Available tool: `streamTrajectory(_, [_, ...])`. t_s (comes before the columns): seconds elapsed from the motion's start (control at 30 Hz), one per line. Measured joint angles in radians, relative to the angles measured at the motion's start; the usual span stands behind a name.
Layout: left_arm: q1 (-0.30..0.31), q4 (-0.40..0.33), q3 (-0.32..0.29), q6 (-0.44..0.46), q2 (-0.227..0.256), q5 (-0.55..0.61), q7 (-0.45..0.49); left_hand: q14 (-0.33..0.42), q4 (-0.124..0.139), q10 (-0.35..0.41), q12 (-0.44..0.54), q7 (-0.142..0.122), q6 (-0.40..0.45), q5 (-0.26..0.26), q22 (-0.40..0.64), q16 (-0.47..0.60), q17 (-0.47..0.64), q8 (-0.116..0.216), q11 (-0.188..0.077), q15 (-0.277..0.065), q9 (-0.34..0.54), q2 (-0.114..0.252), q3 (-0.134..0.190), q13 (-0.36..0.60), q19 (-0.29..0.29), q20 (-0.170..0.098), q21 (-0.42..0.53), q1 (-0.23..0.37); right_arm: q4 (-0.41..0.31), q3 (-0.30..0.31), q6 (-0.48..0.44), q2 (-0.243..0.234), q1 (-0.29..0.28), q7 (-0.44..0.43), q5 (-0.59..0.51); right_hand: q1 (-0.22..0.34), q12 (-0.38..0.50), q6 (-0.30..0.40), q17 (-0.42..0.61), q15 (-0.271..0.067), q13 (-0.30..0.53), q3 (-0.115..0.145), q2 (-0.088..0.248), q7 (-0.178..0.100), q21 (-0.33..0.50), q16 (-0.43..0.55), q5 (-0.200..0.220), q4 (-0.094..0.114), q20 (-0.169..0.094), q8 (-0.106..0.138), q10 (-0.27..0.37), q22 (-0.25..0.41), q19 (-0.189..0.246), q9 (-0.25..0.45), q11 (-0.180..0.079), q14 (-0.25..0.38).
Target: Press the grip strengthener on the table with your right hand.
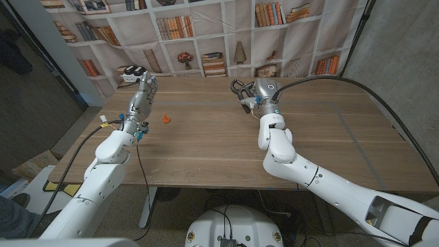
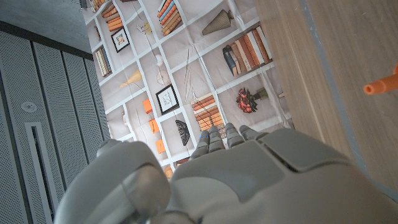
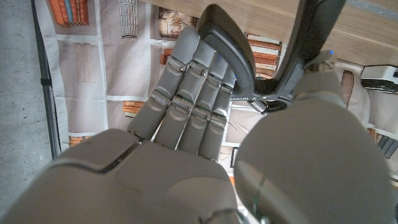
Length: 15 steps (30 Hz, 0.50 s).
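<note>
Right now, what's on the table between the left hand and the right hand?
In the head view, one small orange object on bare table, near the left hand; right hand grips the grip strengthener.

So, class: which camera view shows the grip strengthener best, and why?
The right wrist view: the grip strengthener is close up, its black handles and spring visible in the right hand. In the head view it is small and partly hidden by that hand. The left wrist view doesn't include it.

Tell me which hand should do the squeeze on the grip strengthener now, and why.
The right hand. It already holds the grip strengthener, with its fingers wrapped round one black handle, so it likely only needs to close. The left hand stands apart at the table's far left, near a small orange thing, holding nothing.
</note>
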Motion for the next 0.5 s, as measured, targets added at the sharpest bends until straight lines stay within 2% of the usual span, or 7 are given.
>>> streamTrajectory(0.5, [-0.007,0.008,0.007,0.001,0.004,0.002,-0.010,0.000,0.000,0.000,0.000,0.000,0.000,0.000,0.000,0.000,0.000,0.000,0.000,0.000,0.000,0.009,0.000,0.000,0.000,0.000,0.000,-0.009,-0.006,-0.011,-0.011,-0.010,0.008,0.000,0.000,-0.016,-0.001,-0.009,-0.017,-0.014,-0.001,0.000,0.016,-0.016,0.006,-0.017,0.005,0.000,0.018,-0.008,-0.010,-0.021,-0.033,0.014,-0.010,-0.014])
